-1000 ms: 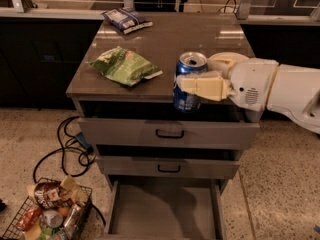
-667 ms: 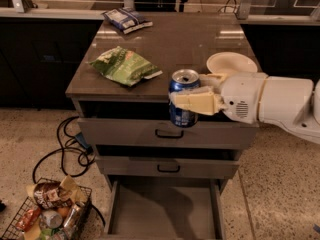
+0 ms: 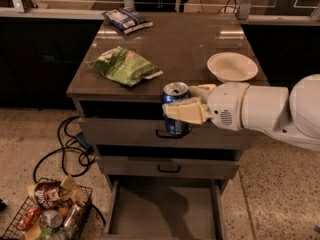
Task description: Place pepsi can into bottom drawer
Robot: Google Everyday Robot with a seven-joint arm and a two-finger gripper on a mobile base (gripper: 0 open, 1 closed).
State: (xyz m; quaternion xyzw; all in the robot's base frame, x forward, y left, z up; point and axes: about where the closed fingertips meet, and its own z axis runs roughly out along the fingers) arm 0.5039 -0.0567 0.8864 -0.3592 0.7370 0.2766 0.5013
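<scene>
The pepsi can (image 3: 175, 126), dark blue with a silver top, is upright in my gripper (image 3: 184, 104), which is shut on it. The white arm reaches in from the right. The can hangs in front of the top drawer's handle, off the front edge of the cabinet top (image 3: 170, 44). The bottom drawer (image 3: 165, 211) is pulled open below, slightly left of under the can, its grey floor bare.
A green snack bag (image 3: 125, 65), a blue-white snack bag (image 3: 126, 19) and a white bowl (image 3: 232, 66) lie on the cabinet top. A wire basket of items (image 3: 47, 209) and black cables (image 3: 70, 144) are on the floor to the left.
The gripper with the can has moved left and downward, off the cabinet top to in front of the top drawer. The bowl is now uncovered.
</scene>
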